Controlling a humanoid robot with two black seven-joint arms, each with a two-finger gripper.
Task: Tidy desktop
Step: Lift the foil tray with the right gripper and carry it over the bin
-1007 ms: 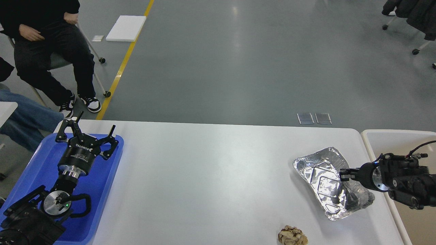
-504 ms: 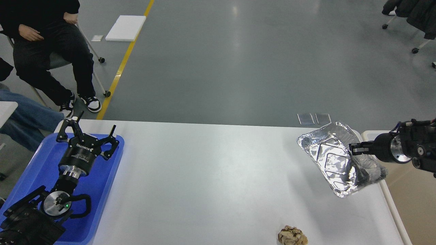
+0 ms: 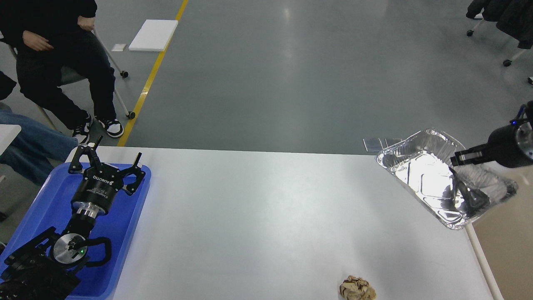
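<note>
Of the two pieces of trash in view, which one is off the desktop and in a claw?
The foil tray, held tilted by the right claw at the desktop's right edge. The crumpled brown paper ball lies untouched on the near edge.

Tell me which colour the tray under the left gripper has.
Blue tray, shown best in the head view.
</note>
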